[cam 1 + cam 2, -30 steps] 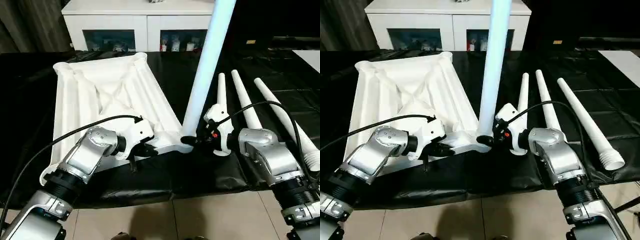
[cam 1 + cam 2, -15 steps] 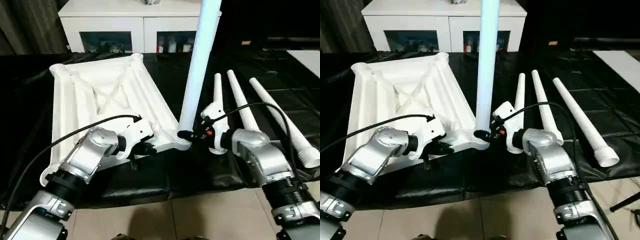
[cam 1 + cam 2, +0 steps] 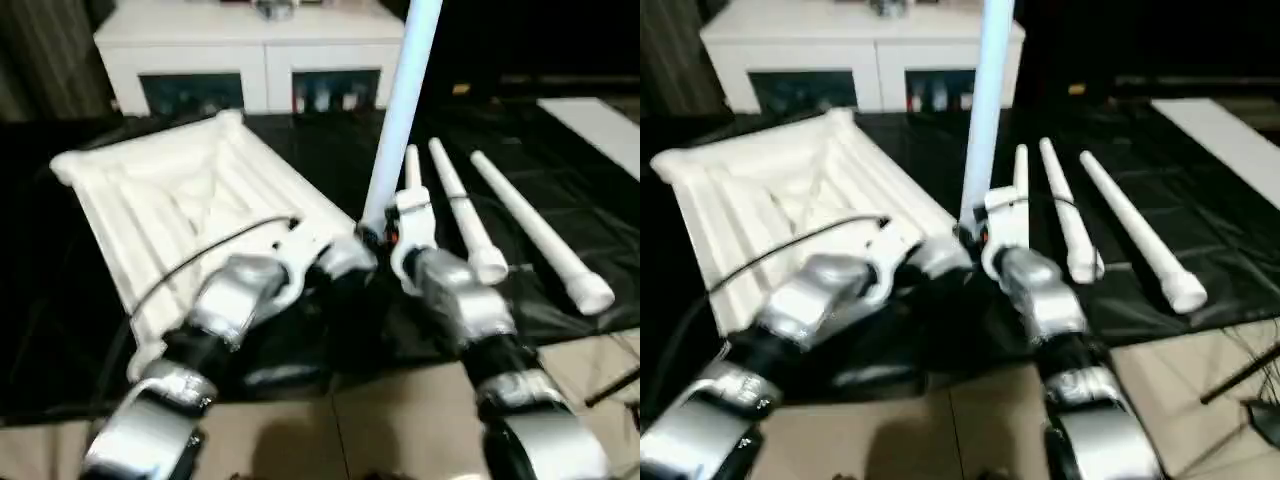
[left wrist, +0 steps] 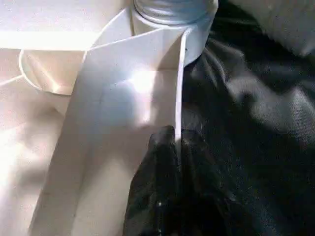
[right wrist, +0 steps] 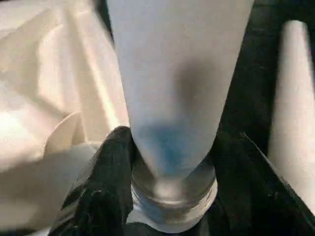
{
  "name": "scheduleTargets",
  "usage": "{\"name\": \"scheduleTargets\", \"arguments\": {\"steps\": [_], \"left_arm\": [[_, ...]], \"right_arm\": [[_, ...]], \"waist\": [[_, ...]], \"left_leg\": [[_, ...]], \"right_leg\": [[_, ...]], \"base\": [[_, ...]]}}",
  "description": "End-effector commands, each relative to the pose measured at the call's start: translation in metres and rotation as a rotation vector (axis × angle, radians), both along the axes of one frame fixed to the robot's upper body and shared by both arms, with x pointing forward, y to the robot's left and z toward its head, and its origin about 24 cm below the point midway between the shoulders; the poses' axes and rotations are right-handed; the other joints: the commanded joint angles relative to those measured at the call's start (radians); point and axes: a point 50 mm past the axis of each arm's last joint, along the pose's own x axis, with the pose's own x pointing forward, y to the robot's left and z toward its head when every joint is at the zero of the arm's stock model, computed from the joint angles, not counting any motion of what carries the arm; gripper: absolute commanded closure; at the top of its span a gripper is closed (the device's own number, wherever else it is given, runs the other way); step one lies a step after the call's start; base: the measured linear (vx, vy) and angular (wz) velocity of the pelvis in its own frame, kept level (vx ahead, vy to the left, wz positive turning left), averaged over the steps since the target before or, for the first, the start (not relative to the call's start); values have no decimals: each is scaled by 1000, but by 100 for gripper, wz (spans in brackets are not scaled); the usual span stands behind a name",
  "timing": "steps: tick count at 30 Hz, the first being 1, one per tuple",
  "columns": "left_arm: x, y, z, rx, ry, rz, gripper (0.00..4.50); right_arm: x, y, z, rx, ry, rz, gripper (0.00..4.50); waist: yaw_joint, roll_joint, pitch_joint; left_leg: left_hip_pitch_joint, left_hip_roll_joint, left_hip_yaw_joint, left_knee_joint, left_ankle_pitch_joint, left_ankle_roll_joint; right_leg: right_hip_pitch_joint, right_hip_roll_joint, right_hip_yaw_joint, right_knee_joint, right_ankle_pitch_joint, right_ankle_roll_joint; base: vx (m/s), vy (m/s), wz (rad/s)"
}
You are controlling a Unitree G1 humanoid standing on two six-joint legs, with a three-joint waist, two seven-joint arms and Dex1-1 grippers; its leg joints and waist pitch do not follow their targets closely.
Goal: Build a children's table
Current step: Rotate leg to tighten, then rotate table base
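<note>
The children's table top point(image 3: 180, 190) lies upside down on the black cover, its ribbed X-braced underside facing up. One white leg point(image 3: 400, 110) stands upright in the near right corner socket point(image 4: 172, 12). My right gripper point(image 5: 174, 147) is shut on that leg's base, a black finger point(image 5: 108, 172) on either side. The left gripper point(image 4: 178, 140) is shut on the thin rim of the table top just beside that socket. Three more tapered legs point(image 3: 535, 235) lie side by side to the right of the upright one.
The large work table under its black cover point(image 3: 520, 130) carries everything, and its near edge runs just below my forearms above a tiled floor point(image 3: 400, 420). A white cabinet with glass doors point(image 3: 250, 60) stands behind. A pale flat sheet point(image 3: 600, 115) lies at far right.
The head camera has moved, so the whole picture has shifted, and my arms reach farther forward. Both grippers keep their holds and the leg still stands in the socket.
</note>
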Motion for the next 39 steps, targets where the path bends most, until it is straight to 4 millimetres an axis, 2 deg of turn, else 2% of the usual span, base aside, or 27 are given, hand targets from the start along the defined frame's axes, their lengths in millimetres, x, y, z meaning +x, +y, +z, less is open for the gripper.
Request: {"name": "scheduleTargets", "arguments": {"steps": [1,2,3,5,9,11,12,13,14,16,18,19,20,21,22,23,24,25,26,27,28,30,31,32,33,37,39], "left_arm": [[24,-5,43,-42,-210,122,450],[24,-5,43,-42,-210,122,450],[26,-9,48,-40,-234,130,450],[28,-16,55,-56,-257,140,450],[28,-19,55,-52,-259,116,450],[28,-19,54,-48,-257,106,450],[28,-18,53,-45,-257,99,450],[28,-18,53,-45,-261,92,450],[28,-18,53,-45,-261,92,450],[28,-18,53,-52,-267,72,450],[28,-19,54,-60,-274,54,450],[28,-20,54,-67,-275,51,450],[28,-20,54,-72,-274,51,450],[28,-20,54,-77,-272,47,450],[28,-20,55,-79,-273,42,450],[28,-20,55,-79,-273,42,450],[29,-20,54,-82,-274,45,450],[30,-19,54,-83,-285,44,450],[30,-19,54,-84,-290,44,450],[31,-19,54,-84,-292,45,423],[31,-19,54,-84,-295,45,423],[34,-17,58,-164,-269,84,392],[35,-17,59,-181,-269,88,384],[36,-16,61,-185,-281,95,372],[40,-11,68,-197,-326,136,372],[42,-6,73,-189,-358,152,342],[44,7,76,-154,-378,157,312]], "right_arm": [[-11,33,-21,130,129,2,251],[-11,33,-21,130,129,2,251],[-8,39,-18,161,130,-39,251],[-6,47,-15,216,141,-70,251],[-3,48,-13,204,116,-65,251],[-3,48,-11,203,105,-60,251],[-1,48,-7,192,69,-38,216],[1,47,-5,191,49,-30,216],[1,47,-5,191,49,-30,195],[5,41,2,155,-18,-21,176],[7,33,7,122,-69,-23,163],[9,29,10,107,-94,-27,155],[9,26,11,100,-105,-30,144],[10,20,16,66,-147,-37,136],[10,16,19,48,-174,-38,136],[10,16,19,48,-174,-38,127],[9,12,22,50,-194,-45,127],[6,4,28,48,-235,-40,127],[5,2,30,45,-248,-36,127],[4,0,30,43,-252,-34,123],[2,-1,31,41,-257,-32,123],[-7,-11,31,4,-277,-9,122],[-9,-13,31,-5,-280,-9,122],[-11,-15,31,-7,-281,-16,122],[-16,-20,32,-2,-280,-42,122],[-21,-21,33,18,-273,-47,122],[-26,-20,34,18,-259,-24,122]], "waist": [[-11,4,-68],[-11,4,-68],[-6,0,-70],[-2,1,-73],[9,0,-77],[9,-1,-78],[12,6,-80],[15,9,-83],[15,9,-83],[19,8,-88],[17,3,-94],[17,2,-100],[19,5,-104],[27,5,-111],[34,8,-108],[39,4,-106],[42,7,-105],[52,6,-98],[52,6,-98],[60,16,-97],[58,12,-92],[61,14,-85],[60,16,-84],[60,16,-84],[59,23,-81],[54,24,-81],[54,31,-82]], "left_leg": [[35,49,-45,-96,-530,-38],[35,49,-45,-96,-530,-38],[32,49,-38,-95,-486,-27],[25,47,-34,-93,-430,-11],[19,50,-23,-89,-319,23],[19,50,-20,-89,-308,31],[20,49,-20,-87,-302,32],[18,49,-19,-85,-277,40],[18,49,-19,-85,-277,40],[14,48,-17,-81,-226,55],[0,44,-17,-74,-153,88],[3,44,-15,-64,-86,120],[2,43,-16,-61,-51,135],[-1,41,-14,-47,64,198],[-2,41,-13,-46,86,217],[1,42,-9,-42,88,239],[0,43,-10,-44,78,242],[2,44,-8,-48,27,236],[2,44,-8,-48,27,236],[7,49,-11,-53,-11,205],[7,49,-8,-57,-38,193],[11,48,-9,-66,-131,132],[15,50,-10,-70,-176,105],[15,50,-10,-70,-176,105],[17,48,-13,-75,-230,70],[11,45,-17,-80,-257,51],[11,43,-17,-79,-259,49]], "right_leg": [[19,-57,20,-80,-438,-134],[19,-57,20,-80,-438,-134],[17,-59,27,-75,-378,-157],[24,-63,32,-68,-347,-173],[29,-62,37,-55,-254,-203],[28,-59,37,-52,-243,-211],[28,-59,38,-50,-236,-213],[30,-60,39,-48,-212,-219],[30,-60,39,-48,-212,-219],[34,-56,39,-38,-136,-233],[45,-58,39,-21,-40,-257],[43,-59,40,-11,40,-280],[45,-59,40,-3,82,-294],[40,-55,38,13,205,-319],[38,-54,36,13,219,-321],[32,-54,37,11,208,-324],[34,-56,37,10,186,-325],[33,-52,36,-2,101,-302],[33,-52,36,-2,101,-302],[31,-52,37,-5,32,-290],[30,-48,36,-14,1,-281],[33,-49,39,-27,-89,-260],[29,-49,40,-31,-128,-256],[29,-49,40,-31,-128,-256],[29,-47,40,-39,-172,-233],[31,-48,40,-42,-199,-206],[28,-47,40,-46,-218,-194]], "base": [[0,0,0],[0,0,0],[0,0,0],[0,0,0],[0,0,0],[0,0,0],[51,-13,1],[51,-13,1],[53,-15,0],[0,0,0],[26,-9,-1],[51,-17,-1],[0,0,0],[0,0,0],[0,0,0],[0,0,0],[0,0,0],[0,0,0],[0,0,0],[0,0,0],[0,0,0],[0,0,0],[0,0,0],[0,0,0],[0,0,0],[0,0,0],[0,0,0]]}}
